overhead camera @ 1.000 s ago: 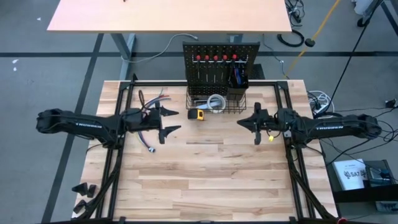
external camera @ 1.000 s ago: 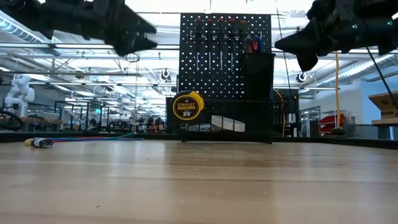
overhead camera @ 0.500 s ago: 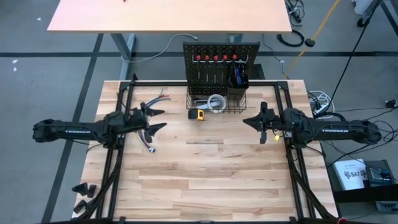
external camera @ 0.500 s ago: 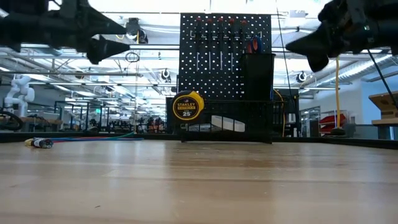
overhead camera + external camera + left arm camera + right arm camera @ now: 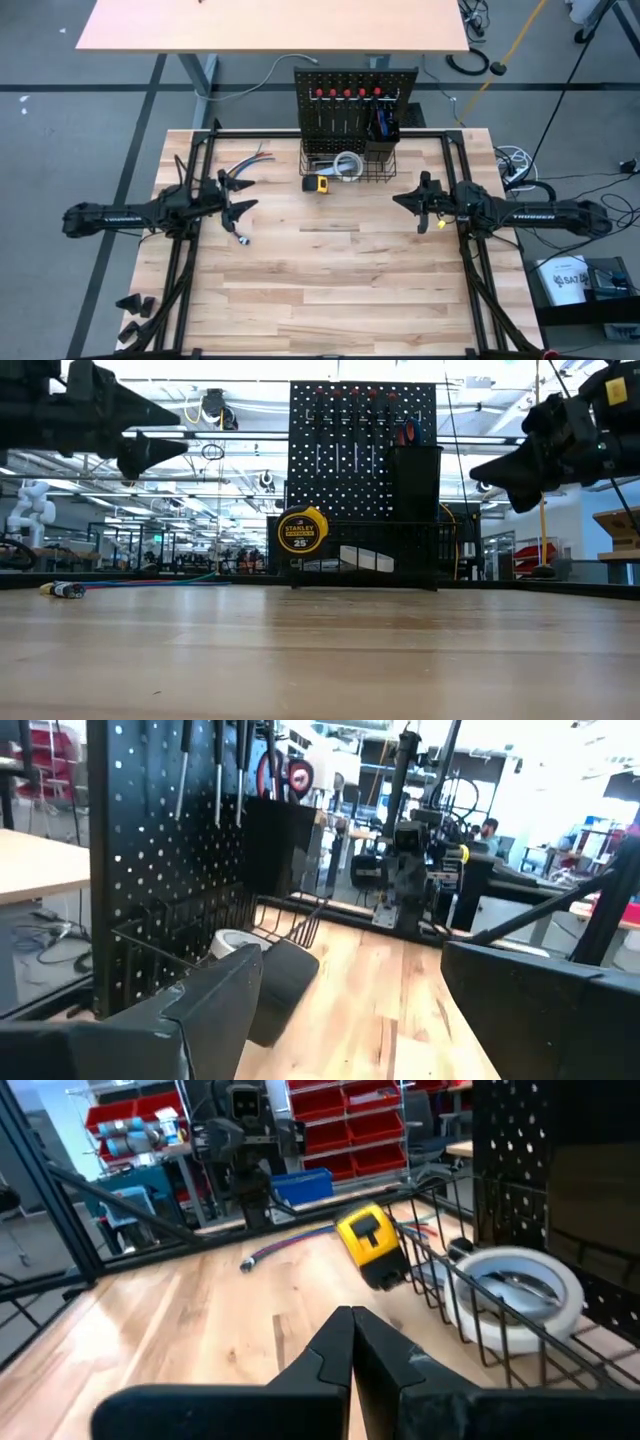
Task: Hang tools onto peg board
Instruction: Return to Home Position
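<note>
Hovering left of the black perforated peg board (image 5: 405, 80), my left gripper (image 5: 248, 192) gapes; my right gripper (image 5: 351, 1330), opposite, is closed. At the board's foot, the yellow tape measure (image 5: 317, 184) seems dense, slick: pinch its flat sides.

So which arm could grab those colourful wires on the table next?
Left, I'd say. The left gripper hangs open right over the coloured wires on its side. The right gripper is shut and far across the table.
</note>
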